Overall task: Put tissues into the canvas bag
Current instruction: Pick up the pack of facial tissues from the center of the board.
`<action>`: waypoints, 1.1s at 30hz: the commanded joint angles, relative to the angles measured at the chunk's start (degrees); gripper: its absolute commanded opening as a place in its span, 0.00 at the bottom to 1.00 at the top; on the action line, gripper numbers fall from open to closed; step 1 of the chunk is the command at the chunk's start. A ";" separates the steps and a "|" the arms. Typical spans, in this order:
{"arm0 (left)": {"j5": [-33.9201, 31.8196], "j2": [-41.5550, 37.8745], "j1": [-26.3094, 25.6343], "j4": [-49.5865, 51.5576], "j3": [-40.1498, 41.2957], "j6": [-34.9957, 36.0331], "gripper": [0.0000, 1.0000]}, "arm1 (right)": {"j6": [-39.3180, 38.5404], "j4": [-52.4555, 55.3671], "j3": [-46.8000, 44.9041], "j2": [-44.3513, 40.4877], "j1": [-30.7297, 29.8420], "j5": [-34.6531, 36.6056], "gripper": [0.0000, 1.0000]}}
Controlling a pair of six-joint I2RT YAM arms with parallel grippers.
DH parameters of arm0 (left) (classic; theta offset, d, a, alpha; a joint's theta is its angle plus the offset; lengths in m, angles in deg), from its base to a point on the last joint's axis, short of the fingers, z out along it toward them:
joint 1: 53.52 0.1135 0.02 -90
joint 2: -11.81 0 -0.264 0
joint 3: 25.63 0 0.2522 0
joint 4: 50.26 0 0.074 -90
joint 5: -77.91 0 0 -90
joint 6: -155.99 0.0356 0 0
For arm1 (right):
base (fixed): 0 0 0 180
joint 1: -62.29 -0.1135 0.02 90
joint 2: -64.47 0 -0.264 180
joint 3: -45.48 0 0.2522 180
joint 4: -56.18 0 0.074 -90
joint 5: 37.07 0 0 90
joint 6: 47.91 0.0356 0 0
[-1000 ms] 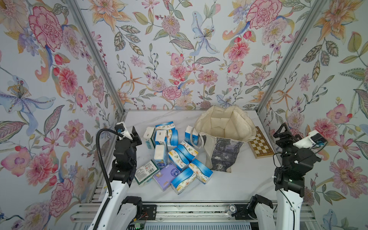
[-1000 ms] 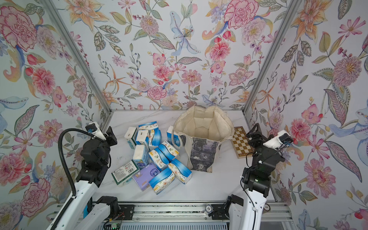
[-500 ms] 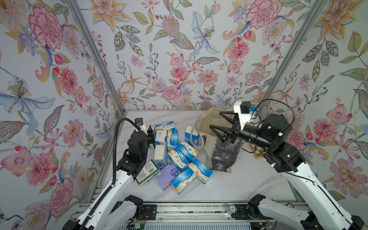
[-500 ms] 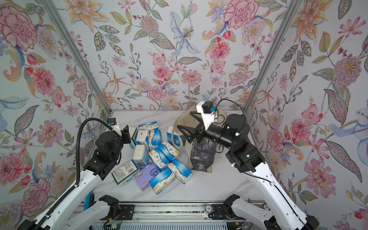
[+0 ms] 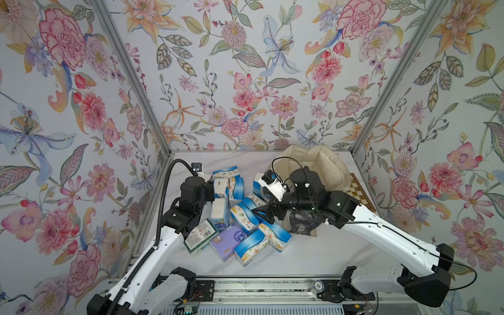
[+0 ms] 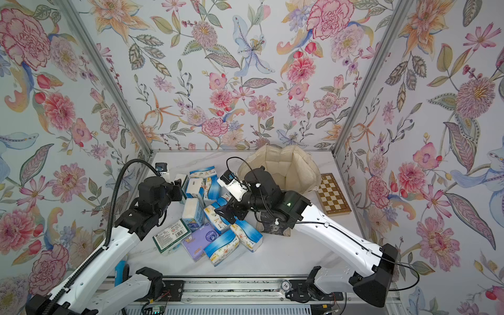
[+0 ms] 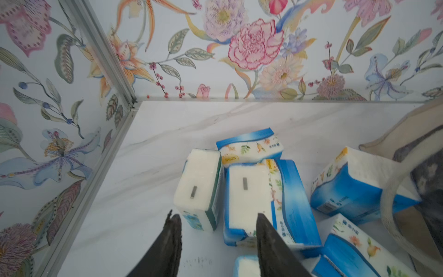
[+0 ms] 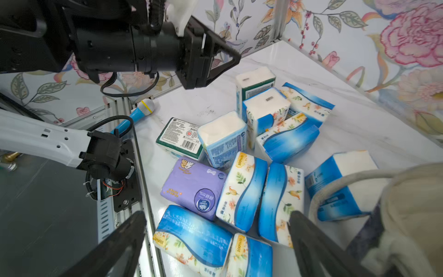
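The tissues [image 5: 240, 218] lie as a loose pile of blue-and-white packs left of the canvas bag [image 5: 319, 166], with a lilac pack [image 8: 194, 187] and a green-white barcode pack [image 8: 179, 136] at the front. The cream bag stands open at the back right, its printed front partly hidden by my right arm. My left gripper [image 7: 218, 215] is open just short of two upright packs [image 7: 247, 191] at the pile's back left. Open wide and holding nothing, my right gripper [image 8: 217, 215] hovers over the front packs [image 8: 242, 191] beside the bag's strap [image 8: 335, 187].
A wooden chessboard [image 6: 332, 196] lies right of the bag against the right wall. A blue toy microphone [image 8: 139, 112] lies at the table's front left edge, under my left arm. Floral walls close in three sides of the table [image 5: 313, 256].
My right arm has swung in from the right wall, past the bag, and down over the pile. My left arm has reached forward to the back-left packs. No pack has moved.
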 commanded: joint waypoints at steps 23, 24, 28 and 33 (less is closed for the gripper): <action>9.24 3.02 -7.09 16.00 5.52 -10.33 0.77 | 7.92 -12.01 -9.04 -12.75 25.53 0.05 0.98; 9.52 3.52 -7.09 15.57 5.68 -10.45 0.79 | 7.92 -12.01 -9.14 -12.76 25.76 -0.10 0.98; 10.25 5.02 -7.09 13.32 6.16 -10.46 0.78 | 7.81 -12.01 -9.44 -13.26 26.75 -0.44 0.98; 9.69 7.35 -7.06 13.01 6.25 -10.09 0.64 | 7.83 -11.90 -9.49 -13.82 28.38 -0.89 0.98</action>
